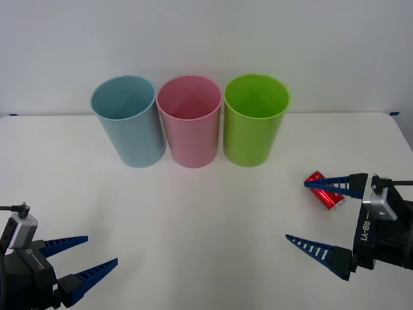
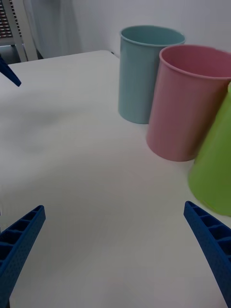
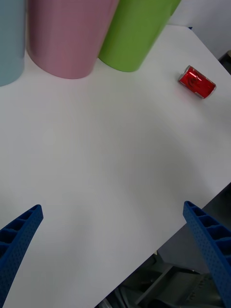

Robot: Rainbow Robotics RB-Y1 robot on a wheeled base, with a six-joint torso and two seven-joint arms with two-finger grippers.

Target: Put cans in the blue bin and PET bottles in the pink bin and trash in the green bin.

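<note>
A small red can (image 1: 326, 194) (image 3: 197, 83) lies on its side at the table's right. My right gripper (image 1: 297, 211) (image 2: 114, 207) is open high above the table, and its far finger crosses the can in the front view. At the front left, my left gripper (image 1: 102, 250) (image 3: 112, 206) is open and holds nothing. Along the back stand the blue bin (image 1: 126, 119) (image 2: 144, 77) (image 3: 9, 43), the pink bin (image 1: 189, 119) (image 2: 185, 106) (image 3: 67, 33) and the green bin (image 1: 255, 119) (image 2: 216, 168) (image 3: 134, 33), upright and side by side. PET bottles and trash are out of view.
The white table (image 1: 193, 213) runs from the bins to both grippers. Its right edge (image 3: 192, 211) drops off close to the can. A pale wall stands right behind the bins.
</note>
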